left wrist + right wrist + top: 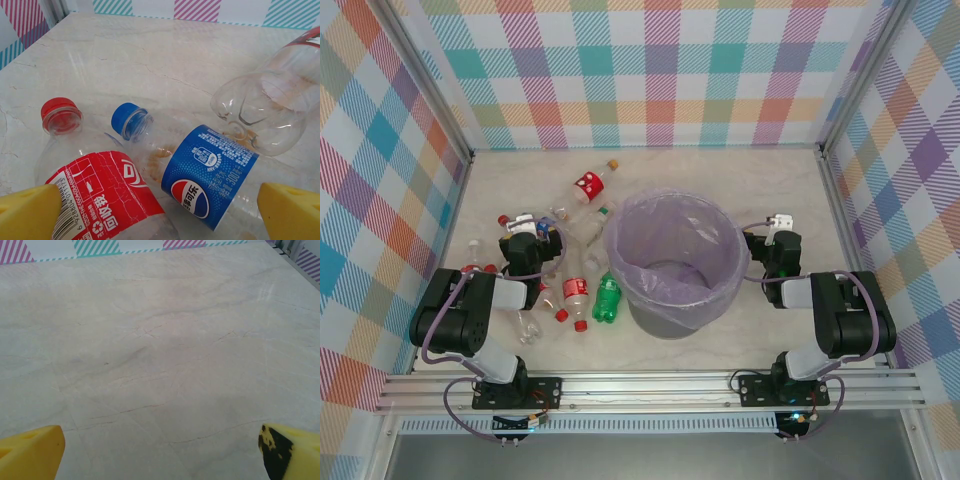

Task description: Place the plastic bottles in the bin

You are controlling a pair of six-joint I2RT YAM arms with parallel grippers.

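My left gripper (pixel 160 220) is open, its yellow fingertips (pixel 27 212) wide apart just above two lying plastic bottles. One is clear with a red cap and red label (pixel 100 190), the other has a blue cap and blue label (pixel 210 170). A clear red-label bottle (pixel 265 110) lies to their right. From the top, the left gripper (pixel 528 232) hangs over the bottle cluster left of the bin (pixel 660 318), a grey bucket with a lavender bag. A green bottle (pixel 607 300) and a red-label bottle (pixel 576 295) lie by the bin. My right gripper (pixel 160 455) is open over bare table.
A red-label bottle with an orange cap (pixel 590 183) lies further back left of the bin. The right gripper (pixel 780 232) sits close to the bin's right side. Checked walls enclose the table on three sides, with bare surface behind the bin.
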